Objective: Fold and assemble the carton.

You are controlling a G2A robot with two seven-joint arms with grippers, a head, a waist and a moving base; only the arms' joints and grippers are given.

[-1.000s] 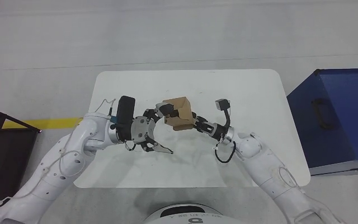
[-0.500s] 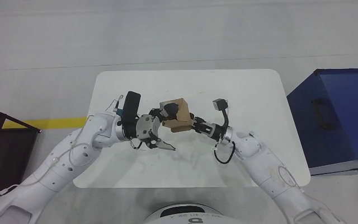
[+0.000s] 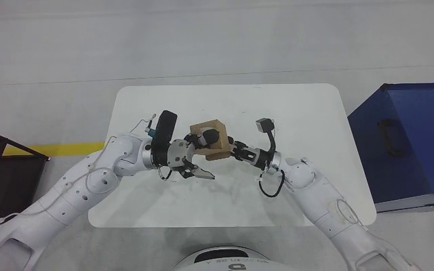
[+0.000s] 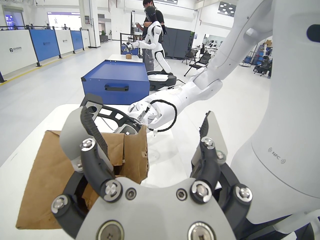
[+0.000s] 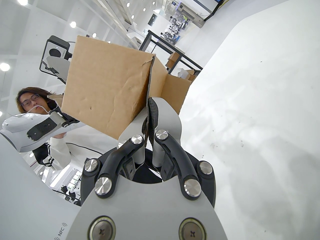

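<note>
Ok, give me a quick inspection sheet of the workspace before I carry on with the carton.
Surface: white table with rounded corners.
Job's things: brown carton held between the two arms over the table, one end open with loose flaps.
Clutter: nothing seen.
Grippers: right gripper shut on the carton's wall edge; left gripper open, one finger at the carton's open end, the other apart from it.
Cables: black cable looped at the right wrist.
Surroundings: blue case on the floor beside the table; yellow floor line.
</note>
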